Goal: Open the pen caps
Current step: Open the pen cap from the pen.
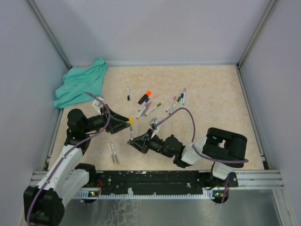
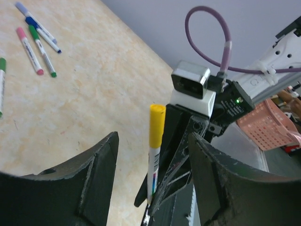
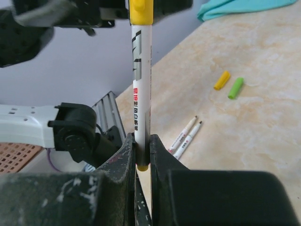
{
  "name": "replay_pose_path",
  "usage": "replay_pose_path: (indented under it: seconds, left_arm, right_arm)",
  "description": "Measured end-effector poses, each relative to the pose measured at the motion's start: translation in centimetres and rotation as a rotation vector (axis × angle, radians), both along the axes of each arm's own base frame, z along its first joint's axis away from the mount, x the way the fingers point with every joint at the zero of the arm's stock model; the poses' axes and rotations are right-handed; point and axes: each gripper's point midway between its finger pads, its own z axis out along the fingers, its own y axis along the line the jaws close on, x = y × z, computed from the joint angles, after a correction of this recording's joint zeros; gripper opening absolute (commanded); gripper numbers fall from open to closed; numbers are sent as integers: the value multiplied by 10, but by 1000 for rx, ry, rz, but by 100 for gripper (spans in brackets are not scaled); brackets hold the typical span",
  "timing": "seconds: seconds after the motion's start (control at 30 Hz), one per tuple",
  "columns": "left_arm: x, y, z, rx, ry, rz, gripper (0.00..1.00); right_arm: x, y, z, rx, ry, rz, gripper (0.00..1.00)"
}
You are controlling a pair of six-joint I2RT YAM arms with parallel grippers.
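A white pen (image 3: 141, 94) stands upright with its yellow cap (image 3: 140, 12) still on top. My right gripper (image 3: 142, 146) is shut on the pen's lower barrel. In the top view this gripper (image 1: 134, 140) sits mid-table with the yellow cap (image 1: 131, 121) above it. My left gripper (image 2: 155, 174) is open, its fingers (image 2: 94, 179) standing either side of the yellow cap (image 2: 156, 125) without touching it. A loose yellow cap (image 3: 222, 80) and a loose green cap (image 3: 236, 88) lie on the table. Two uncapped pens (image 3: 186, 136) lie beside them.
Several capped pens (image 1: 157, 104) and an orange-capped marker (image 1: 145, 97) lie mid-table, with a black pen (image 1: 128, 93) to their left. A teal cloth (image 1: 80, 82) is bunched at the back left corner. The two uncapped pens (image 1: 113, 153) lie near the front edge.
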Motion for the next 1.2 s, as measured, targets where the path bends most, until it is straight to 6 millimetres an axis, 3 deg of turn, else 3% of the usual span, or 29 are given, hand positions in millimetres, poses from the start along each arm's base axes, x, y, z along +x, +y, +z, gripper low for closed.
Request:
replay_pose_path:
  seconds: [0.23, 0.4, 0.57, 1.0, 1.1, 1.2]
  left_arm:
    - [-11, -4, 3, -37, 24, -91, 52]
    - [-16, -5, 6, -46, 28, -133, 43]
    - [-19, -6, 5, -56, 37, -155, 32]
    - [-21, -6, 7, -66, 45, -186, 34]
    - [-21, -6, 6, -66, 54, -193, 21]
    - [-21, -7, 5, -65, 58, -197, 1]
  right_arm:
    - [-5, 2, 17, 70, -27, 44, 0]
    - [-10, 6, 0, 40, -9, 82, 0]
    - [-16, 8, 3, 62, -16, 118, 0]
    - [-21, 15, 9, 83, -23, 166, 0]
    - [-22, 15, 8, 80, -23, 174, 0]
    - [-23, 15, 9, 84, -24, 180, 0]
